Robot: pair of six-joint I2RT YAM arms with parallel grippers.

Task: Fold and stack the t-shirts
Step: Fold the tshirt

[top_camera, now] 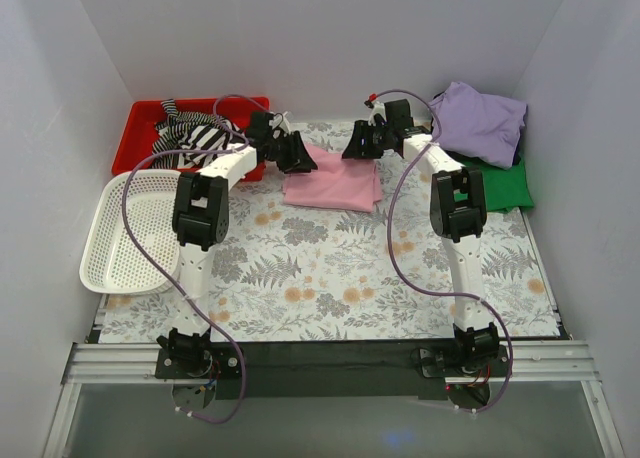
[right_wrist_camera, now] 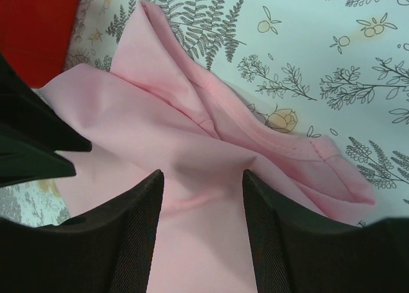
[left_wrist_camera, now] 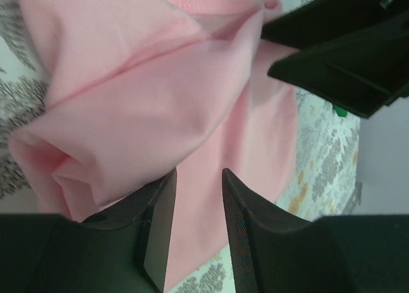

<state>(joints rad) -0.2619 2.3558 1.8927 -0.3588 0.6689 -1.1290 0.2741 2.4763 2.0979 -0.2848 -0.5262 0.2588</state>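
Right claw (right_wrist_camera: 201, 178) hangs released over the pink t-shirt (top_camera: 340, 186); left claw (left_wrist_camera: 198, 174) holding or not, I cannot tell. Pinch the edge beneath each claw, lift evenly

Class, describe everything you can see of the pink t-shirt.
The pink tee is plain, soft-looking knit with a stitched hem. It lies partly folded in loose, creased layers on the floral table cover, far centre. The left hand and right hand sit over its far edge, jaws apart; whether they touch it is unclear.
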